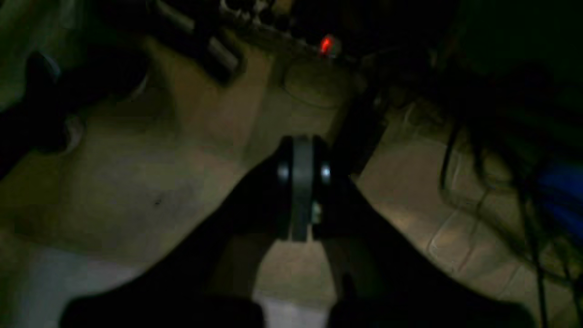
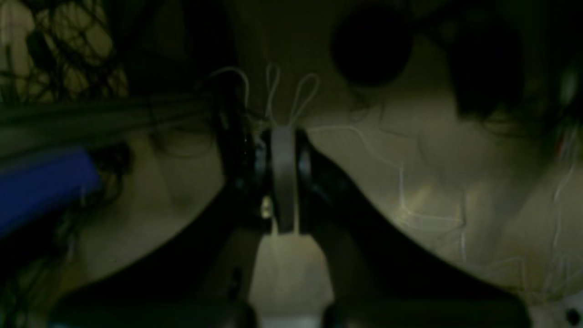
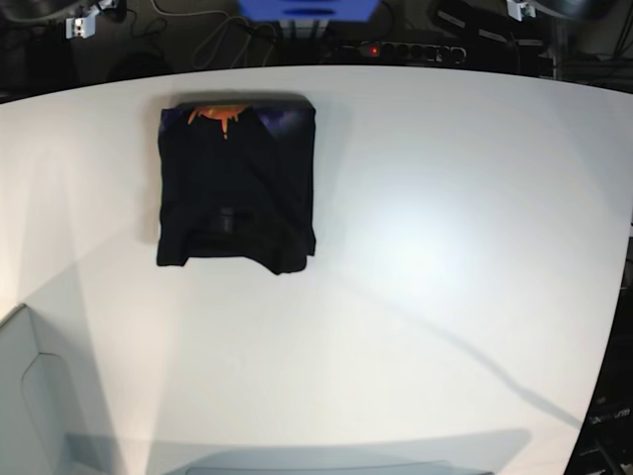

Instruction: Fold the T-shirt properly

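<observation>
The black T-shirt [image 3: 235,188] lies folded into a compact rectangle at the back left of the white table [image 3: 445,247], with a bit of orange print [image 3: 218,112] showing at its far edge. Part of my right gripper appears at the top left edge of the base view. In the left wrist view my left gripper [image 1: 302,182] is shut with nothing between its fingers, over a dim floor. My right gripper [image 2: 283,177] is likewise shut and empty, with the floor and cables behind it. The T-shirt is in neither wrist view.
A power strip with a red light [image 3: 401,49] and a blue object [image 3: 309,8] sit behind the table's far edge. A grey panel [image 3: 25,396] stands at the front left corner. Cables [image 2: 59,50] and a blue object [image 2: 41,187] lie on the floor.
</observation>
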